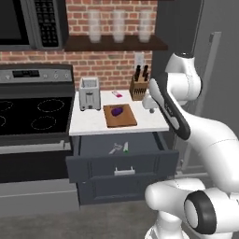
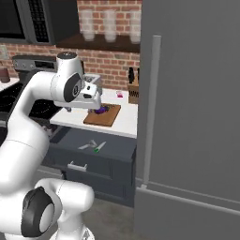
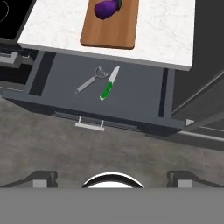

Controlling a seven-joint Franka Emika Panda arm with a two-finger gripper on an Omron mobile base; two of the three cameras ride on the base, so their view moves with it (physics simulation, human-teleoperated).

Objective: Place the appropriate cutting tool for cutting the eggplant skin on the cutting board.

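Two tools lie side by side on the floor of the open drawer (image 3: 65,78): on the left the peeler (image 3: 90,80), all grey metal, its slim handle running down-left and its looped head pointing toward the counter (image 3: 166,35); just beside it on the right, a green-handled knife (image 3: 109,83), not wanted here. Above them on the counter sits the cutting board (image 3: 111,30) with the eggplant (image 3: 106,8) at its far end. By judgement the peeler is light, rigid and smooth, and lies nearly flat, so it may slip or skate. Grip across the middle of the handle, away from the head and clear of the knife. The gripper (image 3: 112,178) hangs high above the drawer front, jaws spread wide and holding nothing.
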